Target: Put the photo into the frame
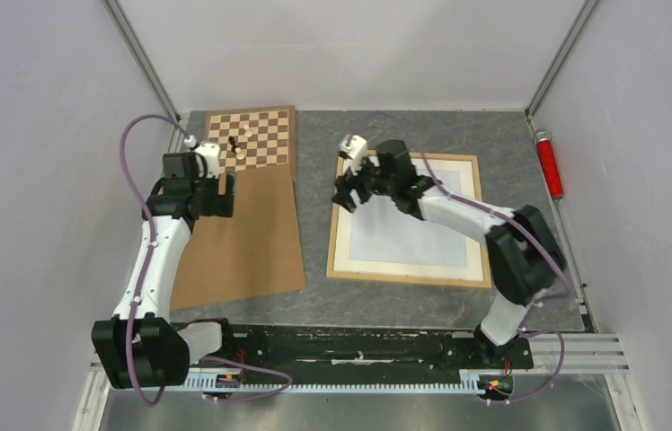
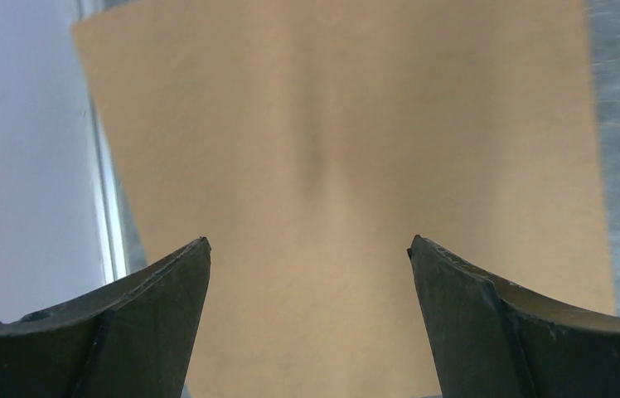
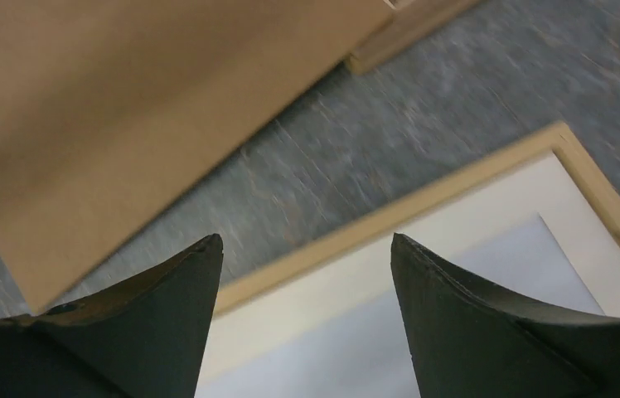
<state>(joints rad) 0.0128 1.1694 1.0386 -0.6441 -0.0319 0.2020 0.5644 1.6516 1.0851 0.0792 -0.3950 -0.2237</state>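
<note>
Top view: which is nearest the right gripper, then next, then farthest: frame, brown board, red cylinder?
1. Frame: the right gripper hangs over its far-left corner.
2. Brown board: across a gap to the left.
3. Red cylinder: by the right wall.

the right arm (image 1: 458, 211) hides a far corner of the frame (image 1: 404, 278); the chess pieces (image 1: 235, 146) are too small to tell.

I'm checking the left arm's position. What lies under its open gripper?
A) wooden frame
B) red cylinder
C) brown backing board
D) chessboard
C: in the left wrist view the brown backing board fills the space beneath the left gripper, fingers spread.
</note>
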